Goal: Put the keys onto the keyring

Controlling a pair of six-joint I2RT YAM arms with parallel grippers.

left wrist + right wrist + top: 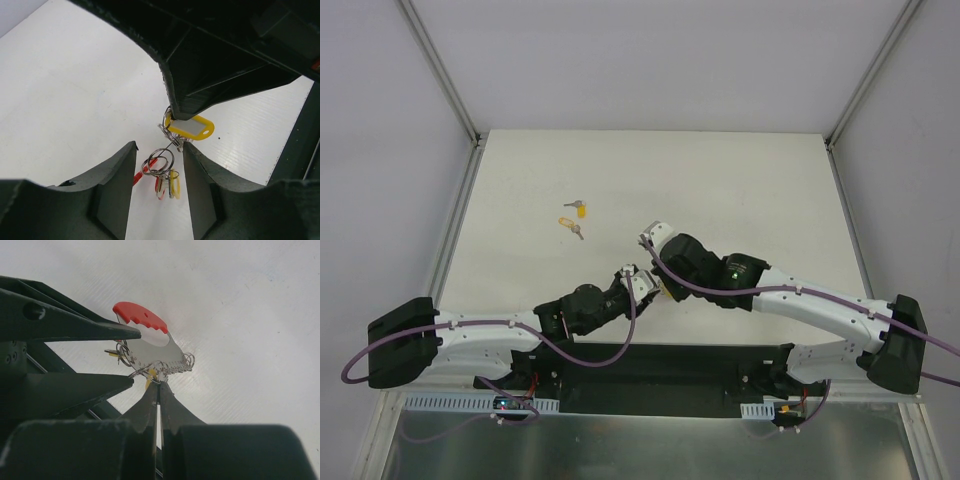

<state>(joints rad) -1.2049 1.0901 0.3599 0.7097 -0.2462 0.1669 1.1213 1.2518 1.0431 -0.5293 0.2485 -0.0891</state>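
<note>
My right gripper [159,384] is shut on a yellow-headed key [194,128] by its ring, held above the table. The keyring [150,347], with a red curved top and a grey-white ribbed body carrying several small wire rings, hangs just beyond its fingertips. In the left wrist view the rings, a red strip and more small keys [167,182] dangle between my left gripper's fingers [117,190], which stand apart on either side; I cannot see them gripping anything. The two grippers meet in the top view [645,280]. Two loose yellow-headed keys [578,208] [569,225] lie on the table.
The white table [740,190] has metal frame rails along its left and right edges. The loose keys lie to the far left of the grippers. The arm bases sit along the near edge.
</note>
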